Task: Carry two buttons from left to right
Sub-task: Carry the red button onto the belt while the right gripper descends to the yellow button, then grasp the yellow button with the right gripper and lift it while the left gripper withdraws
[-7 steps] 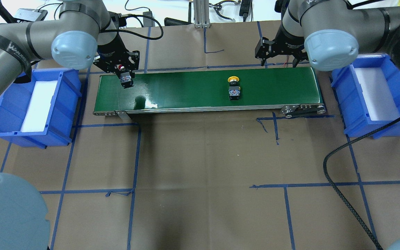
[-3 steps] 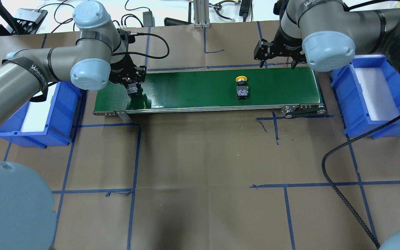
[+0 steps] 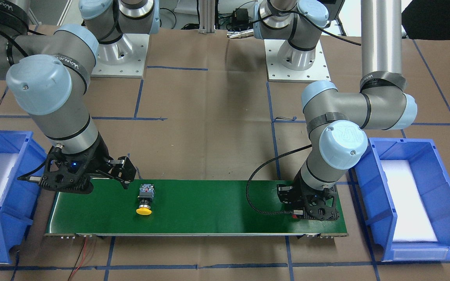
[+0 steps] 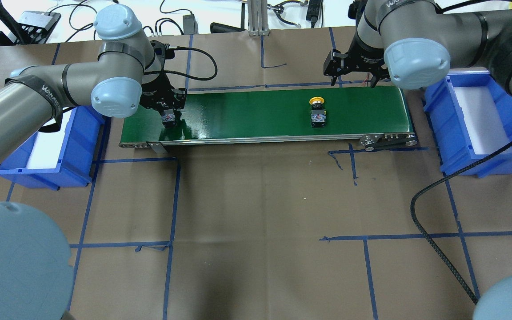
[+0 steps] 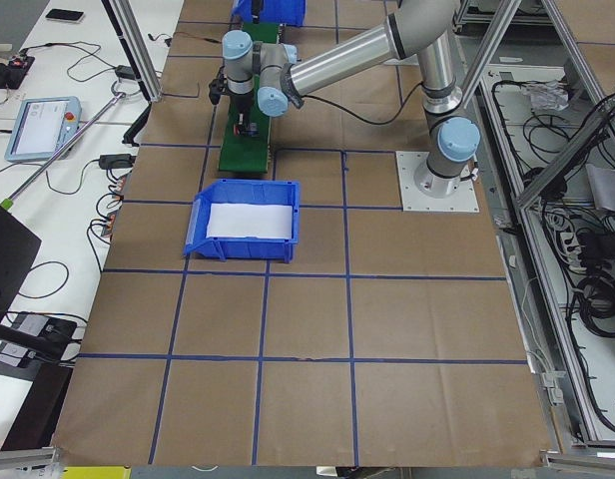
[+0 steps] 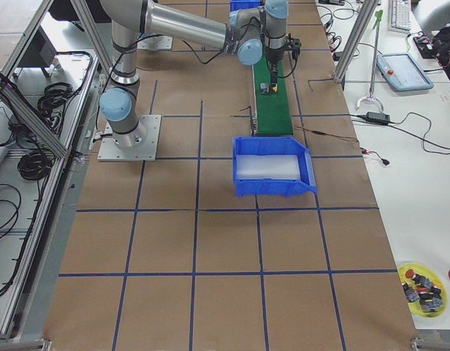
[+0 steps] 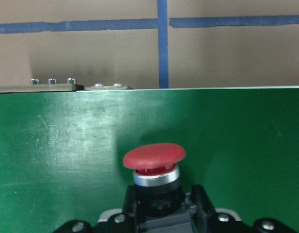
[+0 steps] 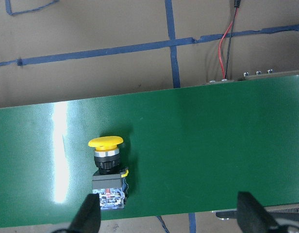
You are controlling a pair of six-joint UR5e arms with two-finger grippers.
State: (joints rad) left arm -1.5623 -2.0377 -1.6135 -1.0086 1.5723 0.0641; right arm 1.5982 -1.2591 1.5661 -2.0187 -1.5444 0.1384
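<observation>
Found the left gripper (image 4: 169, 111) low at the left end of the green conveyor belt (image 4: 247, 111), clenched on the red button (image 7: 154, 156) — fingers (image 7: 200, 201) pressed against both sides of its black body, red mushroom cap pointing toward the belt's far edge, away from the robot's base. Could not tell whether the button's body touched the belt or hung just above it. Saw the yellow button (image 4: 318, 114) lying on its side on the belt's right half, well apart from the red one, cap likewise turned toward the far edge, blocky body toward the robot. Spotted the right gripper (image 4: 354, 79) near the belt's right end, above the green surface — jaws spread wide, nothing between them. Noted in the right wrist view the yellow button sitting just ahead of one fingertip (image 8: 89, 216), apart from it, with the other fingertip well off to the side. Found a blue bin (image 4: 78, 149) beside the belt's left end and another blue bin (image 4: 456, 160) beside its right end, each showing a white liner inside.
</observation>
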